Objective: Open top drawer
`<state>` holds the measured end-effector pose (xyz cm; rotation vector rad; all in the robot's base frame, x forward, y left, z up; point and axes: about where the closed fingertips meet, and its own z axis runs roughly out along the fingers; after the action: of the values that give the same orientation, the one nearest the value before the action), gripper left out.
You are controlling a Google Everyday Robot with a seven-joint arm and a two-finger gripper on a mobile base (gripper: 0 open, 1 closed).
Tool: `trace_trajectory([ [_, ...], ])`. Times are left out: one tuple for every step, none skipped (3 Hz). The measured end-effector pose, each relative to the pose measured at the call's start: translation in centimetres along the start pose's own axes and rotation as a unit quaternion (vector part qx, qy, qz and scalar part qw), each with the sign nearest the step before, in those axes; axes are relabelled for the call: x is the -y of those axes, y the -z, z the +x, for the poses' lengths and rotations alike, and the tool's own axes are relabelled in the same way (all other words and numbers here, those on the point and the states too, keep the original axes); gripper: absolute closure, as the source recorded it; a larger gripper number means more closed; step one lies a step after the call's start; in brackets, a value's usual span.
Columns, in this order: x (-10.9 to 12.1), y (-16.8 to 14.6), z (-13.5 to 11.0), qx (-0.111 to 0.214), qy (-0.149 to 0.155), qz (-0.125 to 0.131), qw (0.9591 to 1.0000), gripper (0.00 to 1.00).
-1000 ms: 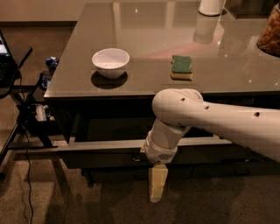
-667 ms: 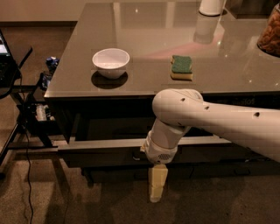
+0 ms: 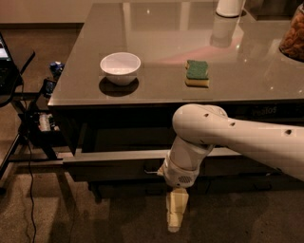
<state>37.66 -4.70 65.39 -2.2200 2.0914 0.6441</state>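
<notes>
While top drawer [image 3: 111, 167] stands open, claw [image 3: 175, 222] hangs below.

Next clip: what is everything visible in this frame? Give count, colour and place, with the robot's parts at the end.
table: one, glossy grey top, upper middle and right.
top drawer: one, dark front with a lighter rim, under the table's front edge, partly pulled out.
bowl: one, white, on the table's left part.
sponge: one, green over yellow, on the table, right of the bowl.
container: one, white, at the table's far edge, cut off by the frame.
jar: one, brownish contents, at the table's right edge, cut off.
equipment stand: one, dark, with cables, on the floor left of the table.
arm: one, white, reaching in from the right, in front of the drawer.
end effector: one, pale beige, pointing down below the drawer front.
</notes>
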Motion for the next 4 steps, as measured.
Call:
trace_trajectory([
  [0.1,0.2,0.0,0.000,-0.001,0.003,1.0000,0.00],
  [0.7,0.9,-0.2,-0.001,0.003,0.013,0.9999,0.00],
  [1.4,0.9,-0.6,-0.002,0.007,0.014,0.9999,0.00],
  [2.6,-0.1,-0.7,-0.001,0.006,0.004,1.0000,0.00],
])
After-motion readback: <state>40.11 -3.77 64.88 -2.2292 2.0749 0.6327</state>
